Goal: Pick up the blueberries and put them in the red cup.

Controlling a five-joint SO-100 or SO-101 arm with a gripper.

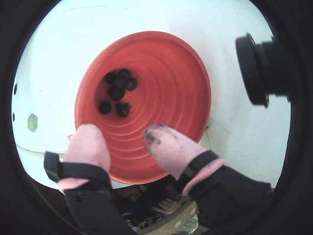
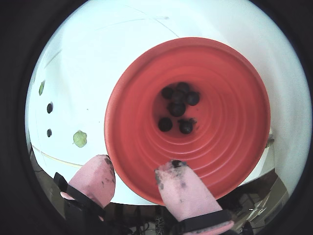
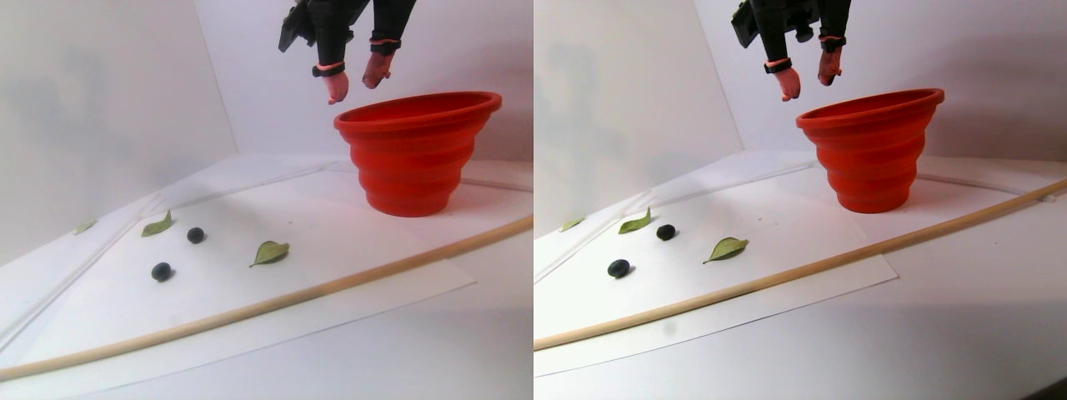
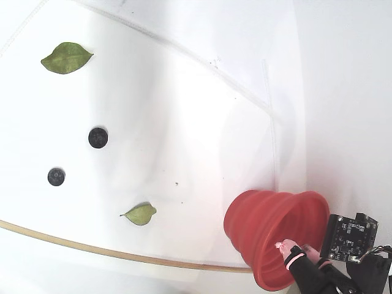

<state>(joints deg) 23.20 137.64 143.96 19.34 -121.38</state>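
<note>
Now the hand (image 2: 134,171) hangs spread and empty over the red cup (image 2: 244,147) rim at 6 o'clock, prob. just after a drop. Six-ish blueberries (image 2: 177,108) sit at cup's bottom. Two berries (image 4: 98,138) lie on desk (image 4: 184,122), far at 10 o'clock.

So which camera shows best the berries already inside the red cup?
A wrist view: the dark round blueberries lie clearly on the red ribbed silicone cup's floor. Both wrist views show them; stereo and fixed views don't.
</note>
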